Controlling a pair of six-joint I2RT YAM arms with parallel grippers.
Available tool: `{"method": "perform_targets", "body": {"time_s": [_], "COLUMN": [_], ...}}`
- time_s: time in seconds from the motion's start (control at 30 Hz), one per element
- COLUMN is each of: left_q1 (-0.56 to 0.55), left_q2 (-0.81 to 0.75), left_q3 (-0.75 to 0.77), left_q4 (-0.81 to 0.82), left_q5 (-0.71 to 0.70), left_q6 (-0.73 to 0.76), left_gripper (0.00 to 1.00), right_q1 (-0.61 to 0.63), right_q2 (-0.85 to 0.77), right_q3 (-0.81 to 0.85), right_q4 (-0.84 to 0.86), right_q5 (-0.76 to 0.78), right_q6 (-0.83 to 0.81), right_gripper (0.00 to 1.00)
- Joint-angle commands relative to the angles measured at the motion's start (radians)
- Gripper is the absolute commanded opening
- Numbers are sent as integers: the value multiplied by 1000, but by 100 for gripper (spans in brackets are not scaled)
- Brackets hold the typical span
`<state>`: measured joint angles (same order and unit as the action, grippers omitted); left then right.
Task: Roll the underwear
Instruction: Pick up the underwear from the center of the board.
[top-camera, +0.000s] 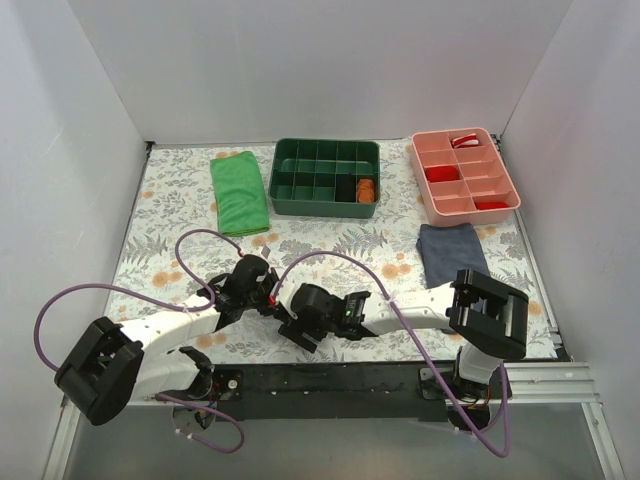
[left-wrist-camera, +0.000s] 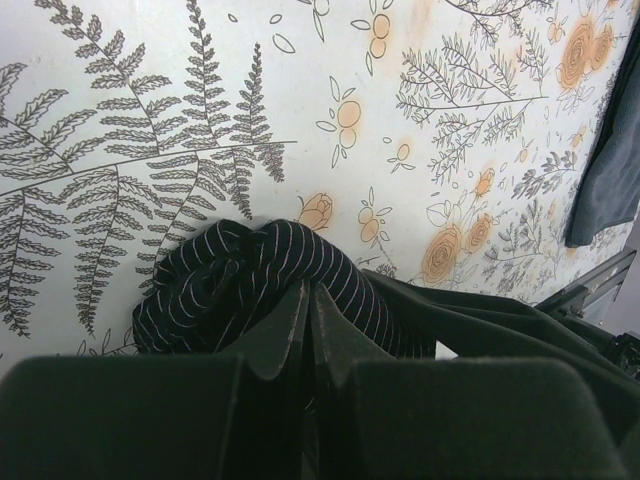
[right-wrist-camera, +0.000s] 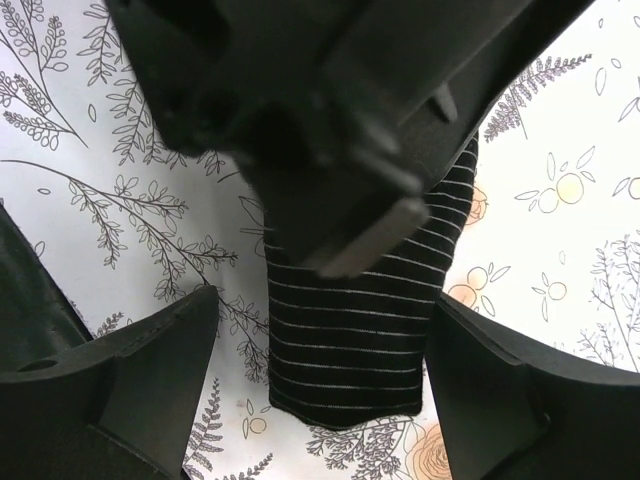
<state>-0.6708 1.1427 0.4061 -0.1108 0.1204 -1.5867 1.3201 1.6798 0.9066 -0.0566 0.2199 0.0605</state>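
The underwear (left-wrist-camera: 250, 275) lies rolled into a short black pinstriped bundle on the floral tablecloth, near the table's front middle. My left gripper (left-wrist-camera: 308, 290) is shut, its fingertips pressed together against the top of the roll; whether a fold is pinched between them cannot be told. In the right wrist view the underwear (right-wrist-camera: 350, 340) runs between the fingers (right-wrist-camera: 150, 370) of my right gripper (right-wrist-camera: 325, 380), which stands open and straddles the roll's end with a gap on one side only. The left gripper (right-wrist-camera: 330, 130) looms above that end. From above, both grippers (top-camera: 272, 293) (top-camera: 295, 320) meet over the roll.
A bright green folded cloth (top-camera: 240, 192) lies at the back left. A green divided bin (top-camera: 325, 177) and a pink divided tray (top-camera: 465, 175) stand along the back. A navy folded garment (top-camera: 452, 252) lies to the right. Purple cables loop over the front left.
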Motion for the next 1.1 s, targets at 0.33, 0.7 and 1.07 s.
{"method": "perform_targets", "body": {"time_s": [0.33,0.7,1.07], "left_q1": [-6,-6,-6], "left_q2": [35,46,57], "left_q3": [-41,-38,-33], "left_q4": [-87,-76,-73], "left_q5": [16,28,36], "left_q6": [21,33,42], "left_gripper": [0,0,0], "right_q1": [-47,-105,-107], "right_q2": [-9,-31,18], "right_q3": [-55,-104,-98], "right_q4": [86,124,97], "right_q5": [-119,-195,-212], "right_q6": [41,75,62], "right_gripper": [76,56,42]}}
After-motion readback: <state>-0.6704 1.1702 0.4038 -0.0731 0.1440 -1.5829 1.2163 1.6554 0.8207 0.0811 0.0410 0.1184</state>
